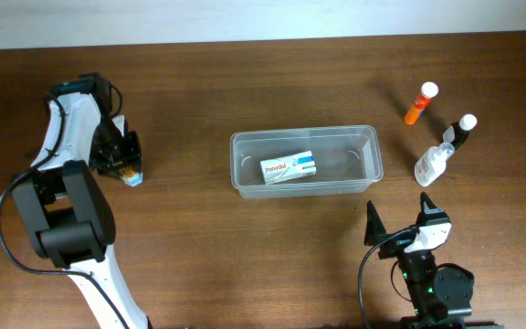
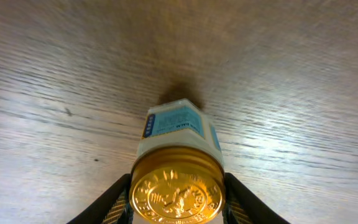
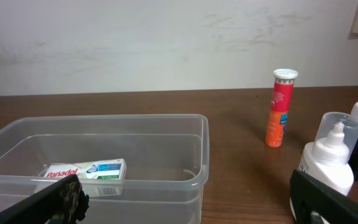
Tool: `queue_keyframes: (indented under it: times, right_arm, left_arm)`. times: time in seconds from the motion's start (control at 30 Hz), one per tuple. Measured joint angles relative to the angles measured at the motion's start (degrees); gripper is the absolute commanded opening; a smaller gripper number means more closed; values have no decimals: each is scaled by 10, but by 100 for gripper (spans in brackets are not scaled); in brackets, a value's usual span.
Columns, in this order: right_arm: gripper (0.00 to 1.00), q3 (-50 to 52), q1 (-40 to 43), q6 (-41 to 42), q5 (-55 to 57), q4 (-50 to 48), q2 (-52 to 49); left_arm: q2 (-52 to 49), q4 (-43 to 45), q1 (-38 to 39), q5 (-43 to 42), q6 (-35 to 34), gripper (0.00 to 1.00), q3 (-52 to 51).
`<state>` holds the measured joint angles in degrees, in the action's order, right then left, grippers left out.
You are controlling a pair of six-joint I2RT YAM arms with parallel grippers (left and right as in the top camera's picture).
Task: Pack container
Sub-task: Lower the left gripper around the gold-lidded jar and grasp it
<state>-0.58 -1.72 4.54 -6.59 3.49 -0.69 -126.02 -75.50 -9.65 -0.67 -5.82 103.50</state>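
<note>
Left arm (image 1: pixel 67 196) looms closest; to its right, mid-bench (image 1: pixel 199 260), lies the container (image 1: pixel 304 133), long axis running side to side, a short end toward that arm. Its left claw (image 1: pixel 119 153) is closing on a gold-lidded jar (image 2: pixel 178 155), well apart from the container; the right claw (image 1: pixel 398 219) hangs released near the far end.

- The overhead view looks straight down on the counter (image 1: pixel 245 265) from well above, taking in the whole container (image 1: pixel 305 161)
- The left wrist view sits very close, facing down past the left tool (image 2: pixel 176 199) at a gold-lidded jar (image 2: pixel 179 134) and counter wood
- The right wrist view looks level across the counter toward the wall (image 3: pixel 166 43), sharing the container, its box (image 1: pixel 289 168) and the 3 bottles (image 1: pixel 430 166) with the overhead view
</note>
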Motion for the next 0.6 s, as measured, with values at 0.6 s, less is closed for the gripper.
queue_keyframes:
  times: [0.6]
  right_arm:
    - [98, 0, 0, 0, 0, 0, 0]
  left_arm:
    - [0, -33, 0, -5, 0, 40, 44]
